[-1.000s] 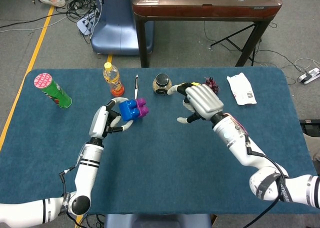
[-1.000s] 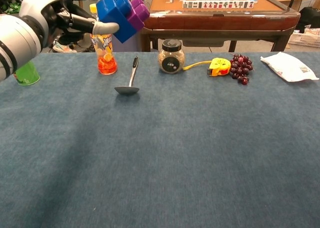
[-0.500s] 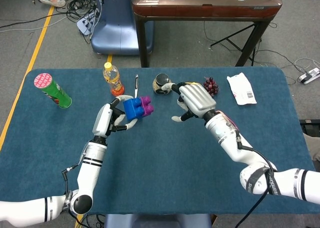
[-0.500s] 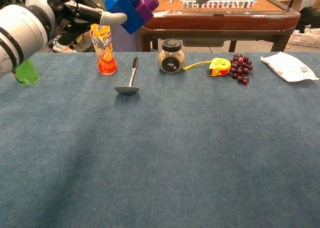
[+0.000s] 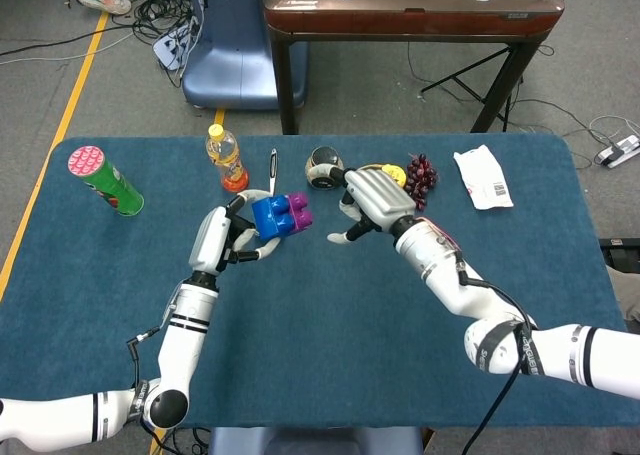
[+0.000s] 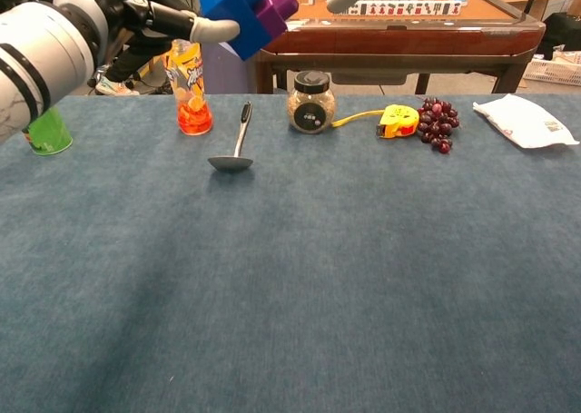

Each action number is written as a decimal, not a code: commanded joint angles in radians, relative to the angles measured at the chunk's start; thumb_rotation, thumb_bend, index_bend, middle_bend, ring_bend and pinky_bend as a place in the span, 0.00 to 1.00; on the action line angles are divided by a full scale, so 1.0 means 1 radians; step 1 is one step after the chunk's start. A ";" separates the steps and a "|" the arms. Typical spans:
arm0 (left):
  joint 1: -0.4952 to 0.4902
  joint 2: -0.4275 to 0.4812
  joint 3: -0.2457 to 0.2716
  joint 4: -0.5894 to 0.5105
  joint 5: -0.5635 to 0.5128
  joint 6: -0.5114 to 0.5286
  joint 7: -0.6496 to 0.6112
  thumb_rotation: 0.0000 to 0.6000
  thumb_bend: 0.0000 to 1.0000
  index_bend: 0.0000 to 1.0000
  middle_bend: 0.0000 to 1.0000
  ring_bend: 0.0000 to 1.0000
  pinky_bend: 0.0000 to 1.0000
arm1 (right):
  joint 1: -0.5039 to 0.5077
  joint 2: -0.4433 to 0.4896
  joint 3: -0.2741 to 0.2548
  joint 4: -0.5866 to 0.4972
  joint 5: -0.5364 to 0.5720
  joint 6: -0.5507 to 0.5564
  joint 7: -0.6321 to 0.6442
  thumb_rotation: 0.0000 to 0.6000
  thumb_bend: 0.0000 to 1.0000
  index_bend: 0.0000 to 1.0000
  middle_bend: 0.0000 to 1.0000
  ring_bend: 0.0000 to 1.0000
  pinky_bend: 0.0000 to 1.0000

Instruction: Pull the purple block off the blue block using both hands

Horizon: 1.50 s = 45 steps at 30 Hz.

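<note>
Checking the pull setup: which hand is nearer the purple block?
Left. The left hand holds the blue block joined to the purple block; the right hand hovers apart, beside it.

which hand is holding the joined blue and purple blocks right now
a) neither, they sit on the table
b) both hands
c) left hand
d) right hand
c) The left hand holds the blue block in the air with the purple block still attached, while the right hand is close but apart from them, fingers spread.
</note>
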State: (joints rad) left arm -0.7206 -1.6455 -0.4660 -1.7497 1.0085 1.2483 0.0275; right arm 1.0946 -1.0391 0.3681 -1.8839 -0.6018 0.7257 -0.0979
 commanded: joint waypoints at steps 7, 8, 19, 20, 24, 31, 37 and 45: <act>-0.001 -0.004 -0.001 -0.009 0.002 0.006 -0.006 1.00 0.33 0.56 1.00 1.00 1.00 | 0.039 -0.030 -0.006 0.038 0.025 -0.022 0.022 1.00 0.00 0.18 1.00 1.00 1.00; -0.001 -0.004 -0.001 -0.010 0.003 0.007 -0.007 1.00 0.33 0.56 1.00 1.00 1.00 | 0.042 -0.032 -0.007 0.040 0.027 -0.022 0.023 1.00 0.00 0.18 1.00 1.00 1.00; -0.001 -0.008 0.008 -0.020 0.015 0.010 -0.010 1.00 0.33 0.56 1.00 1.00 1.00 | 0.065 -0.055 -0.019 0.069 0.047 -0.018 0.035 1.00 0.00 0.18 1.00 1.00 1.00; -0.001 -0.008 0.010 -0.021 0.019 0.011 -0.007 1.00 0.33 0.56 1.00 1.00 1.00 | 0.066 -0.057 -0.019 0.072 0.049 -0.020 0.038 1.00 0.00 0.18 1.00 1.00 1.00; -0.006 -0.015 0.013 -0.022 0.027 0.016 0.001 1.00 0.33 0.56 1.00 1.00 1.00 | 0.072 -0.066 -0.017 0.084 0.052 -0.040 0.056 1.00 0.00 0.18 1.00 1.00 1.00; -0.014 -0.022 0.002 -0.017 0.019 0.017 0.007 1.00 0.33 0.56 1.00 1.00 1.00 | 0.076 -0.068 -0.009 0.093 0.043 -0.073 0.092 1.00 0.00 0.18 1.00 1.00 1.00; -0.019 -0.028 0.002 -0.016 0.020 0.017 0.008 1.00 0.33 0.56 1.00 1.00 1.00 | 0.088 -0.077 -0.014 0.106 0.048 -0.077 0.101 1.00 0.00 0.18 1.00 1.00 1.00; -0.016 -0.028 0.006 -0.016 0.023 0.019 0.005 1.00 0.33 0.56 1.00 1.00 1.00 | 0.096 -0.083 -0.022 0.115 0.055 -0.076 0.110 1.00 0.00 0.18 1.00 1.00 1.00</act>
State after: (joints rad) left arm -0.7364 -1.6739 -0.4600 -1.7656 1.0312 1.2672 0.0321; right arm 1.1900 -1.1219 0.3463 -1.7688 -0.5465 0.6501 0.0120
